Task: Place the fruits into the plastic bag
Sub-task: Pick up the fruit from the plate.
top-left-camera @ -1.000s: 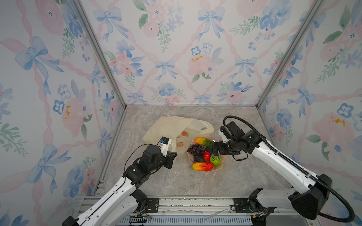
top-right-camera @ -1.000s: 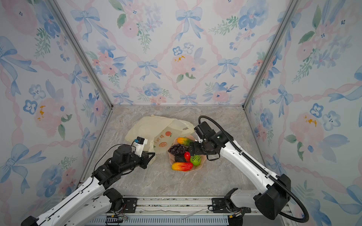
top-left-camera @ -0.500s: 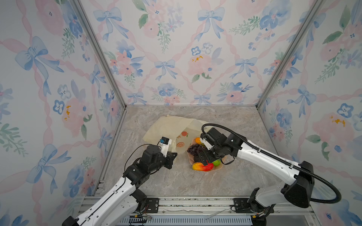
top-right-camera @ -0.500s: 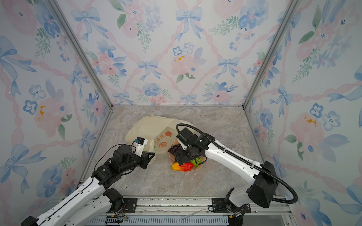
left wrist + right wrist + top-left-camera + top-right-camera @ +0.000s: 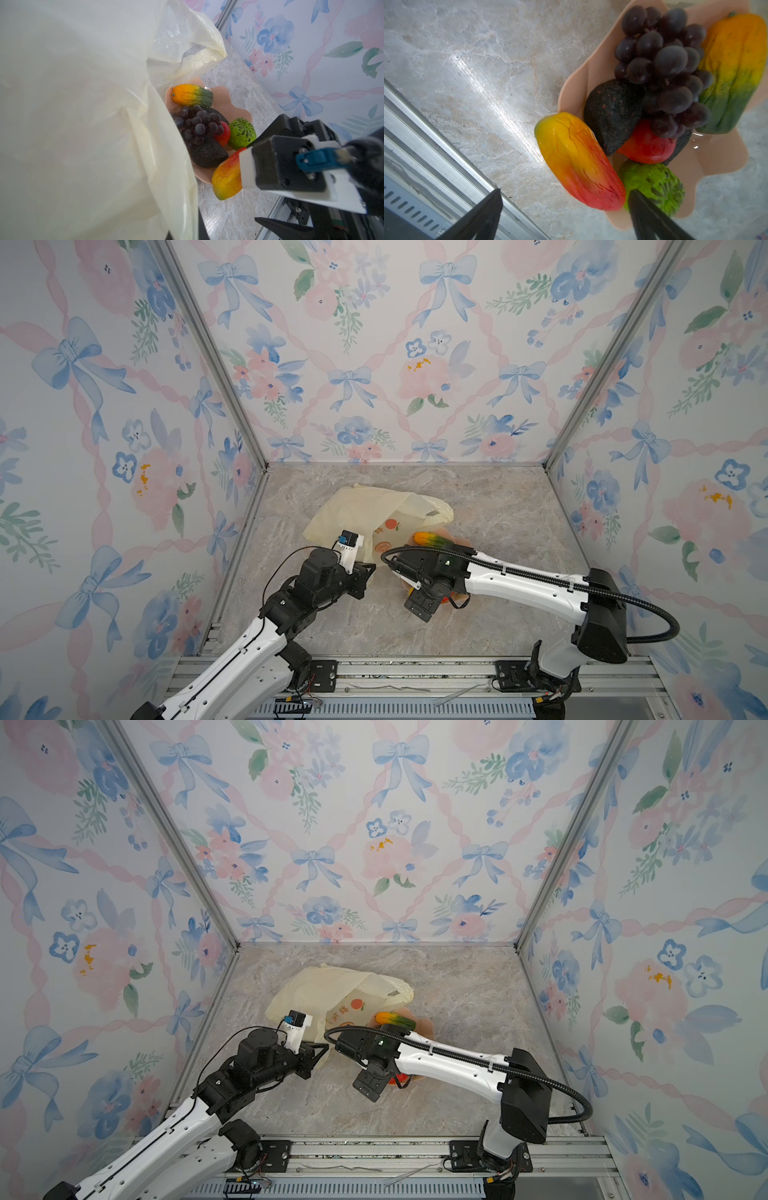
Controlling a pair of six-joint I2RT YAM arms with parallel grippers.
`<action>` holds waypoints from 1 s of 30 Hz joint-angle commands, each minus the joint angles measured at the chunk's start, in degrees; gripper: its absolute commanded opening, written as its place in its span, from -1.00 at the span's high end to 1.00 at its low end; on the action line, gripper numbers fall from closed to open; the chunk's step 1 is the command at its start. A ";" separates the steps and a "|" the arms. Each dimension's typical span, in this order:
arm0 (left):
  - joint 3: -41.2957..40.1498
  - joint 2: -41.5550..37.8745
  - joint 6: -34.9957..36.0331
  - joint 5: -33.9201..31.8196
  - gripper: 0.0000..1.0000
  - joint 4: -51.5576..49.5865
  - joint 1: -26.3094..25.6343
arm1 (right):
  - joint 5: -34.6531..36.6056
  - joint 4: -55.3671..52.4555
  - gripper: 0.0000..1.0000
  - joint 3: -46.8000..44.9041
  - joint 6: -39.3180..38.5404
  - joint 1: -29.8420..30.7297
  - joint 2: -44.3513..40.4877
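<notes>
The fruits all lie in the pink dish, none visibly bagged. The left fingers pinch the plastic bag; the right fingers gape over the red-yellow mango.

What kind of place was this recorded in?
Probably a staged robot-training booth, not a home: floral wallpaper panels in aluminium framing, two arms mounted on a front rail, toy fruits in a pink dish.

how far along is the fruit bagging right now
Done: nothing yet. The fruit I can see sits on the pink dish, and none shows in the bag.
In hand: the left gripper is shut on the bag's edge; the right gripper hangs open over the red-yellow mango.
Left: every piece has to go in.
</notes>
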 commanded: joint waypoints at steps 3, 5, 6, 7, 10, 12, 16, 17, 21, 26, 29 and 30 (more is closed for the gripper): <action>0.64 -0.32 0.87 0.67 1.00 0.87 0.32 | 2.55 -1.24 -0.93 1.14 -2.63 1.26 1.30; 0.65 -0.32 0.87 0.67 1.00 0.79 0.33 | 3.31 -1.06 -0.93 1.19 -2.92 1.45 3.08; 0.61 -0.53 0.85 0.59 1.00 0.83 0.37 | 3.65 -1.06 -0.93 1.33 -3.05 1.48 3.43; 0.58 -0.54 0.79 0.58 1.00 0.82 0.27 | 4.05 -0.95 -0.93 1.28 -3.17 1.48 3.86; 0.49 -0.72 0.81 0.41 1.00 0.75 0.33 | 4.99 -0.38 -0.93 1.26 -3.64 1.48 4.91; 0.50 -0.73 0.74 0.40 1.00 0.79 0.37 | 5.44 0.01 -0.93 1.19 -3.74 1.31 5.57; 0.55 -0.64 0.70 0.32 1.00 0.78 0.29 | 6.35 0.88 -0.96 0.86 -3.75 0.82 6.29; 0.52 -0.66 0.76 0.34 1.00 0.80 0.27 | 6.46 1.20 -0.97 0.70 -3.78 0.58 6.35; 0.52 -0.57 0.87 0.23 1.00 0.73 0.31 | 6.79 2.11 -0.99 -0.06 -3.85 -0.34 6.63; 0.56 -0.31 0.96 0.14 1.00 0.62 0.37 | 6.64 2.89 -0.83 -0.61 -3.88 -1.24 7.12; 0.55 -0.25 0.96 0.14 1.00 0.60 0.47 | 6.55 2.97 -0.76 -0.73 -4.13 -1.33 7.34; 0.63 -0.25 0.94 0.13 1.00 0.70 0.41 | 6.47 3.07 -0.74 -0.87 -4.19 -1.40 7.38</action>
